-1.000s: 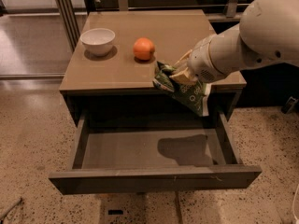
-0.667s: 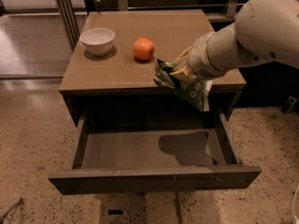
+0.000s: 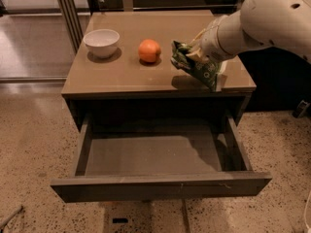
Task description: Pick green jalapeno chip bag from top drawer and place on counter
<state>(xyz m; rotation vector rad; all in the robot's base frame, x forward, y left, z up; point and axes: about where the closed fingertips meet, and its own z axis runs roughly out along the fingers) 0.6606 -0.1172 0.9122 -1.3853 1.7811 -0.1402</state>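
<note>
Camera view, from my remote station. The white arm [image 3: 262,18] enters from the upper right and reaches left over the bench [image 3: 121,74]. The gripper [image 3: 195,52] hangs above the right side of the bench top, nearer its front edge than its back. I see its pale fingers [image 3: 190,56] closed onto the upper part of the green jalapeno chip bag [image 3: 203,71], with crumpled foil pinched between them.

The bag hangs down and to the right from the grip, tilted, with its white-patched lower end close to the bench's near right corner. It casts a dark shadow on the surface just to its left. I cannot tell whether its lowest edge touches the bench or hangs just clear of it.

An orange fruit [image 3: 149,50] sits on the bench just left of the bag, apart from it. A white bowl [image 3: 101,41] stands upright farther left, near the left edge.

Below the bench top, the top drawer [image 3: 155,186] is pulled fully out toward me. Its flat front panel is nearest the camera, and its shallow interior is partly shaded by the bench top. The cabinet stands on a speckled floor [image 3: 29,144].
</note>
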